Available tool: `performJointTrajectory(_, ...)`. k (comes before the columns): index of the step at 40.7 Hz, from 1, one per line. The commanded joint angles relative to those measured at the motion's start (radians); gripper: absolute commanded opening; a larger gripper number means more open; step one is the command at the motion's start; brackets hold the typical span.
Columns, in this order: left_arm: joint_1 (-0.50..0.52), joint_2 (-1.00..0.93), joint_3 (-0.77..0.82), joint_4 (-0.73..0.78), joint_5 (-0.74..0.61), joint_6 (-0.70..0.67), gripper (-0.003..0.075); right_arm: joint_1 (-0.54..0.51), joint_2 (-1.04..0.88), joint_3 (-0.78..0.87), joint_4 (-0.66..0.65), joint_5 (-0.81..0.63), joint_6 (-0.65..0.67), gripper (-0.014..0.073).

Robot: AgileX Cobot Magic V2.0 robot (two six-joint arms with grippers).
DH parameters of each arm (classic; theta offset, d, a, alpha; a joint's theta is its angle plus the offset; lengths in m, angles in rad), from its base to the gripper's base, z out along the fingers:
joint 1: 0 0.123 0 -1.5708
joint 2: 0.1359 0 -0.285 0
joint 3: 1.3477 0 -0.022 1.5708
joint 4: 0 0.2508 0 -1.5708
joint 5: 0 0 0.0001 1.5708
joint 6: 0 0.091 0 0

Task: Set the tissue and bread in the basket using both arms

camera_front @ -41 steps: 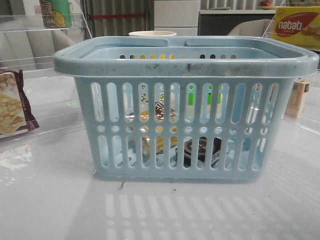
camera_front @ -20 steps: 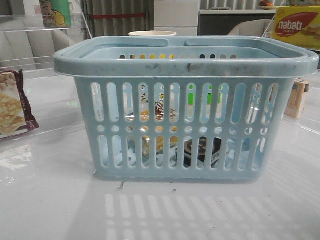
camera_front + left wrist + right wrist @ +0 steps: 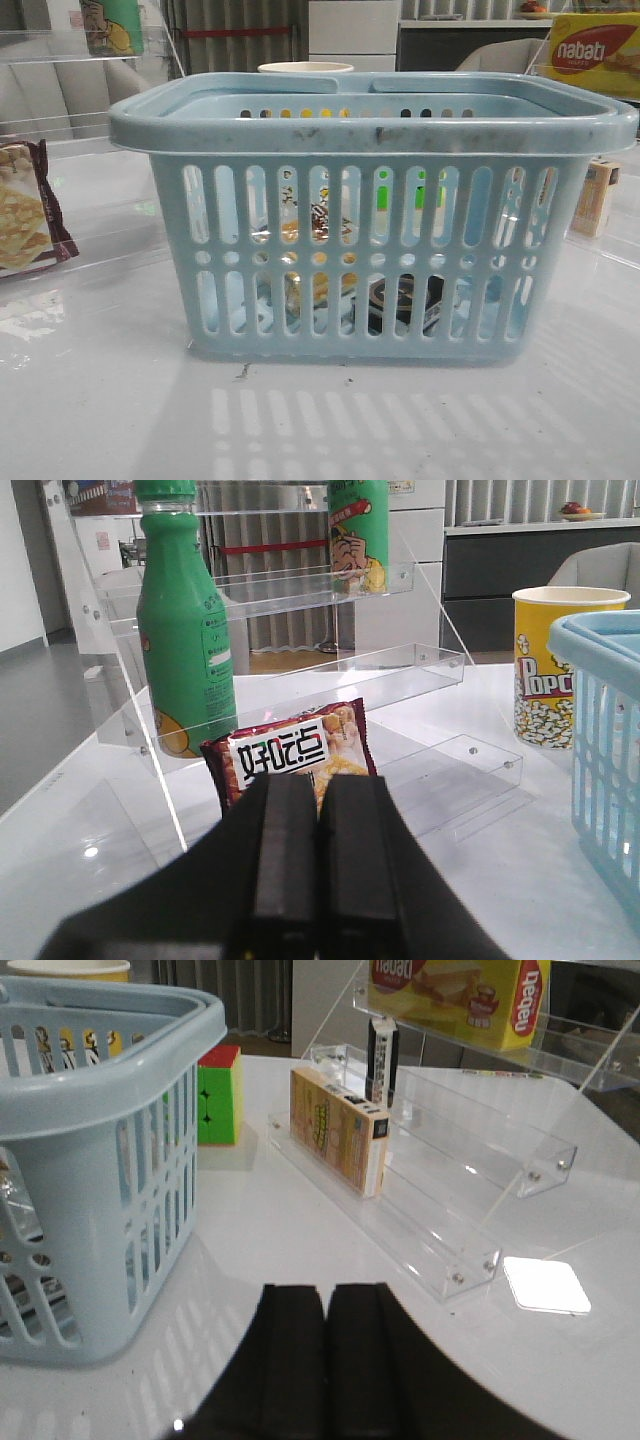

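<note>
Both task things already lie inside the basket (image 3: 370, 215), seen through its slotted front wall: the tissue (image 3: 402, 300), a dark pack, rests on the floor towards the right, and the bread (image 3: 312, 250), a clear packet with golden contents, sits just to its left, partly propped against the wall. The basket stands upright in the middle of the table (image 3: 100, 400), handles folded down on its rim.

Neither arm shows in the front view. The left gripper (image 3: 320, 880) is pulled back to the left of the basket with its jaws pressed together and nothing between them; the right gripper (image 3: 325, 1360) is the same on the right side, closed and empty.

The task looks finished, so little can go wrong. The main risk would be an arm swinging inwards on its way back and knocking the basket, or the left one brushing the cracker packet (image 3: 295, 755) just ahead of it.

Counted: one basket, one tissue pack, one bread packet, two grippers. Around them stand two green bottles (image 3: 183, 640), one popcorn cup (image 3: 548, 665), one puzzle cube (image 3: 220, 1095) and one small orange box (image 3: 338, 1125) on a clear rack (image 3: 440, 1230).
</note>
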Motion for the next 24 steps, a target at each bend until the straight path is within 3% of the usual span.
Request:
performJointTrajectory(1, -0.007, -0.016, -0.001, -0.008, -0.088, -0.001, 0.0091, -0.008, -0.017, 0.001, 0.002, -0.13, -0.005, 0.0055)
performJointTrajectory(24, -0.007, -0.016, -0.001, -0.008, -0.088, -0.001, 0.0091, -0.007, -0.017, 0.001, 0.002, -0.135, -0.005, 0.0055)
